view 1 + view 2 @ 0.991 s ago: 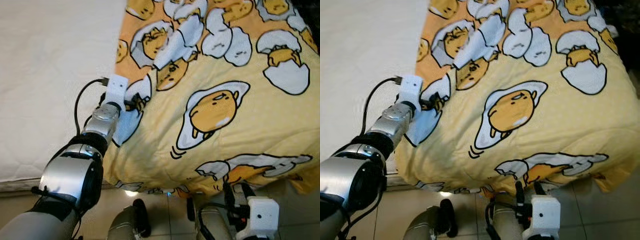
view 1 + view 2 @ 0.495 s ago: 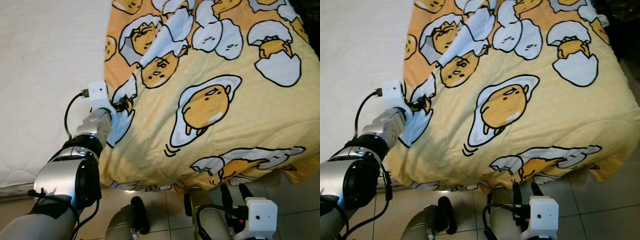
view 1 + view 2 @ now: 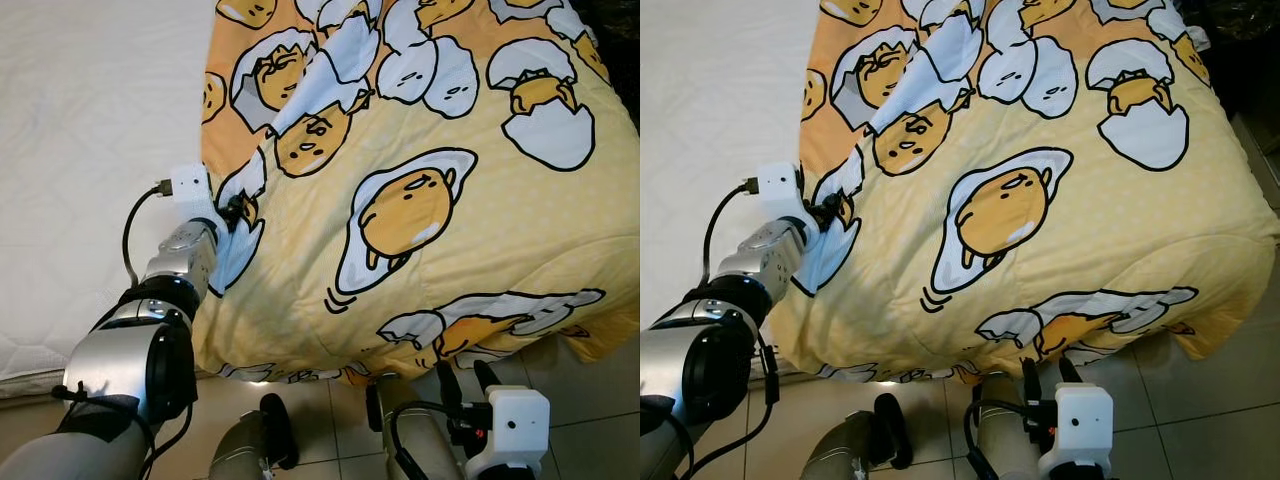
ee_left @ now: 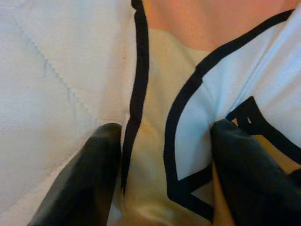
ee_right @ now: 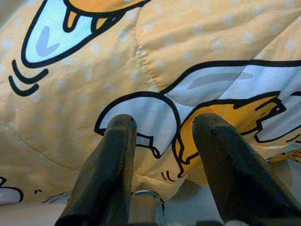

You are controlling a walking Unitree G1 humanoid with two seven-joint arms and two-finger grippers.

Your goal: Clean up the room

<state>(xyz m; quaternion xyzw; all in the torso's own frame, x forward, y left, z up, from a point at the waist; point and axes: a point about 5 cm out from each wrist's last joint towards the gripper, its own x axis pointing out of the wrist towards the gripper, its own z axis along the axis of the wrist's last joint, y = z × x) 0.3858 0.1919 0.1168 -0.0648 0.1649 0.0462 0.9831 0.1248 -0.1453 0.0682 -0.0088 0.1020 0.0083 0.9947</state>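
A yellow blanket (image 3: 430, 200) printed with egg characters covers the right part of a bed and hangs over its near edge. My left gripper (image 3: 235, 210) reaches to the blanket's left border, where it meets the white mattress (image 3: 90, 120). In the left wrist view the left gripper (image 4: 167, 141) is open, its fingers (image 4: 94, 174) spread wide and lying on the fabric, with the black-piped edge between them. My right gripper (image 3: 463, 382) is low by the bed's foot, open, pointing forward and down at the hanging hem (image 5: 155, 84) and holding nothing.
Beige floor tiles (image 3: 330, 440) run along the foot of the bed, with my own legs (image 3: 250, 450) just below the hem. A dark object (image 3: 1240, 20) sits past the bed's far right corner. The bare mattress stretches to the left.
The whole picture has shifted left and widened slightly, so the camera moved. My left gripper stays at the blanket's edge, and the right gripper stays low by the hem.
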